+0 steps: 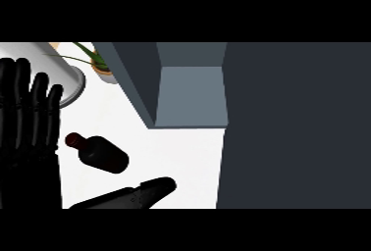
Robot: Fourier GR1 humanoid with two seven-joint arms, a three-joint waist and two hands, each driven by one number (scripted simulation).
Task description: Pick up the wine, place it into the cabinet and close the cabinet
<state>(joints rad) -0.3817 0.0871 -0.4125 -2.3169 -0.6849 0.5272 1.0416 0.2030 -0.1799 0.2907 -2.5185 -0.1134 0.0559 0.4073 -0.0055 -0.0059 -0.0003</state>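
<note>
My wine bottle [101, 153] lies on its side on the white counter [174, 157], outside the cabinet [190, 95].

The cabinet is open, and its dark door [297, 127] stands at the right of it. The bottle is below and left of the cabinet, its neck pointing to upper left. My left hand [27, 132] is left of the bottle, fingers straight and up, holding nothing. Its thumb is just below the bottle, not touching it, stretched out. A potted plant [100, 66] stands left of the cabinet.

plant [94, 59] cropped above; left hand [138, 195] cropped below
</note>
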